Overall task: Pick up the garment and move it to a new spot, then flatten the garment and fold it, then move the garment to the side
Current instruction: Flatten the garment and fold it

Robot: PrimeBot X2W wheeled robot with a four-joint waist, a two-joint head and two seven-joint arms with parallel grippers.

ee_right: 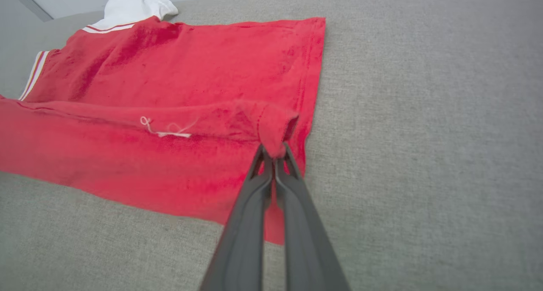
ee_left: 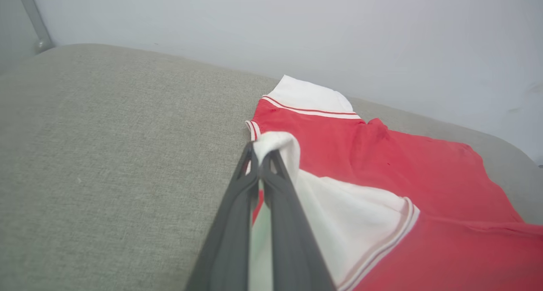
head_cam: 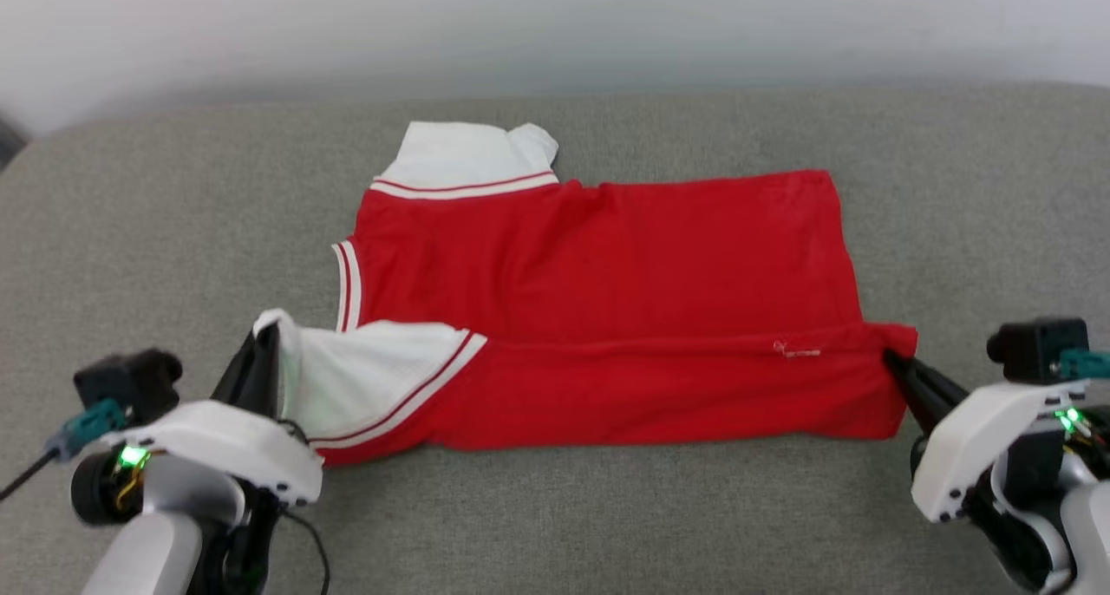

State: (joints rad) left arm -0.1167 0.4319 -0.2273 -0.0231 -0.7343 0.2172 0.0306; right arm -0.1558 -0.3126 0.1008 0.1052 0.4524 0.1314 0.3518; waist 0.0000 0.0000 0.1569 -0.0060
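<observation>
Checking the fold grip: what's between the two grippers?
The shirt spans it, left gripper pinching the white sleeve, right gripper the hem corner; seen in head view.

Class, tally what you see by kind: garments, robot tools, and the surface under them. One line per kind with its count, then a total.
Garments: 1, the red and white garment
Tools: 2, the left tool and the right tool, each shut on the garment
Surfaces: 1, the grey cushion
Total: 4
</observation>
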